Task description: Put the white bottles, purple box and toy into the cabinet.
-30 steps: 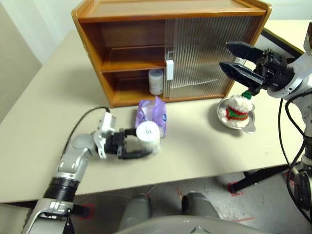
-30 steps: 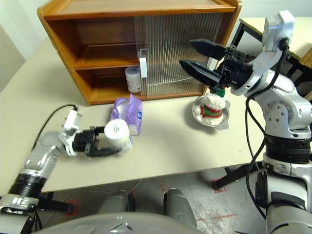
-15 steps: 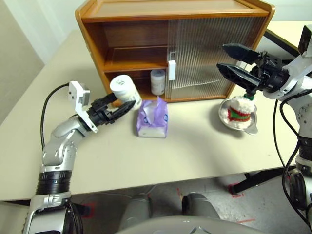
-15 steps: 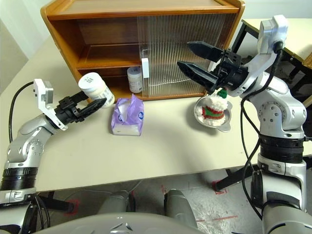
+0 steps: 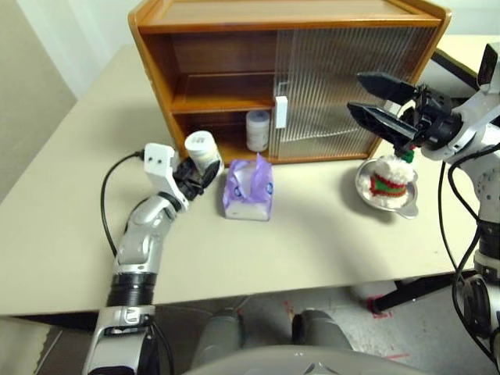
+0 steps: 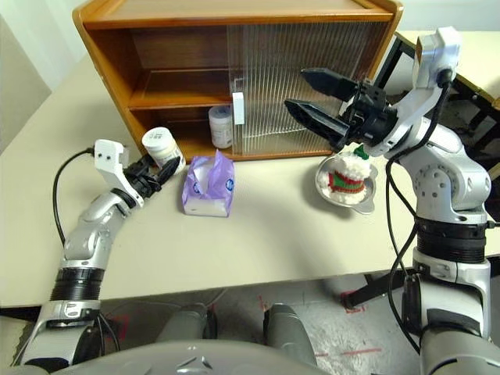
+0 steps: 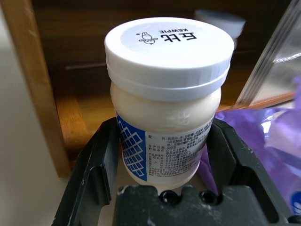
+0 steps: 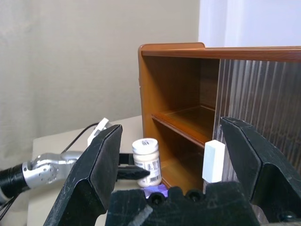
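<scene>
Left eye view: two squat white bottles, one pinched by left gripper, one inside the wooden cabinet; one soft purple box; one fluffy toy; right gripper spread empty.

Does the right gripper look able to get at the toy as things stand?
Probably yes: the right gripper hangs open above the toy, which sits uncovered in the steel bowl.

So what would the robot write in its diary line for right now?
left gripper: shut on white bottle, at cabinet lower shelf opening | other white bottle: inside | right gripper: open, above toy | purple box: on table
</scene>
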You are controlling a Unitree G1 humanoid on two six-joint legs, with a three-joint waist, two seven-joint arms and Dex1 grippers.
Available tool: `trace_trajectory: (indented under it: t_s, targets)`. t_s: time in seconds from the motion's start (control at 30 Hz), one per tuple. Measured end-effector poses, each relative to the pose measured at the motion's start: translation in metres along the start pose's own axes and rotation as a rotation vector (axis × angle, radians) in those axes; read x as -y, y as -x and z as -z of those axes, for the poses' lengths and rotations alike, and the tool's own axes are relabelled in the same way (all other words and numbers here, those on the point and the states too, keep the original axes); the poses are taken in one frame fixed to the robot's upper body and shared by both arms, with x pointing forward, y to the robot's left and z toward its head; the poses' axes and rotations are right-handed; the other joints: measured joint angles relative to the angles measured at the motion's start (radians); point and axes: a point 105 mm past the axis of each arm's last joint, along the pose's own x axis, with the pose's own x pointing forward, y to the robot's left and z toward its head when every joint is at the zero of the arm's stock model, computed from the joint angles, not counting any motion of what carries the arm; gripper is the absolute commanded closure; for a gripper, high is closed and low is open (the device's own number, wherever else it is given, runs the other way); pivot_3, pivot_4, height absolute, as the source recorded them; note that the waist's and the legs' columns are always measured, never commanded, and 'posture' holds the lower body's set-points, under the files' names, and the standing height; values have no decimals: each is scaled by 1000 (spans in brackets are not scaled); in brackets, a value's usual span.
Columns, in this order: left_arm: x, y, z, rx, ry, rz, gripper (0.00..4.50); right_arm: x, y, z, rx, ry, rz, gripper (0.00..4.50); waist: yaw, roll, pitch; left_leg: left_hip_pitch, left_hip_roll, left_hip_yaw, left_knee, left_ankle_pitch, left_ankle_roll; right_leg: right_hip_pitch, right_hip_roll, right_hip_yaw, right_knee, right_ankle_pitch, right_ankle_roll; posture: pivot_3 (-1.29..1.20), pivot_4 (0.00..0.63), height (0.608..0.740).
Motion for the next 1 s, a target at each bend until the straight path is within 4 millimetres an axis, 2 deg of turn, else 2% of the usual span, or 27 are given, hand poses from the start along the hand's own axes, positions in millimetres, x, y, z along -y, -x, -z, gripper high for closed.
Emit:
trace_trajectory:
  t_s: [0.23,0.4,1.0]
  targets:
    - [3,-22,-9,22,-29,-76,1470,0,0,-1,1,4,1,0,-1,0,0,0,-1,0,0,0,1,1,1,0,-1,1,1,8,0,740]
    - [4,-31,-6,12,-37,-114,1470,0,0,-1,1,5,5,0,-3,0,0,0,-1,0,0,1,1,1,1,0,-1,1,1,6,0,740]
    - [-17,-64,-6,-14,-85,-306,1470,-2,3,4,-9,-4,19,0,-2,-1,0,0,-2,0,1,1,1,1,1,0,-2,1,2,-5,0,740]
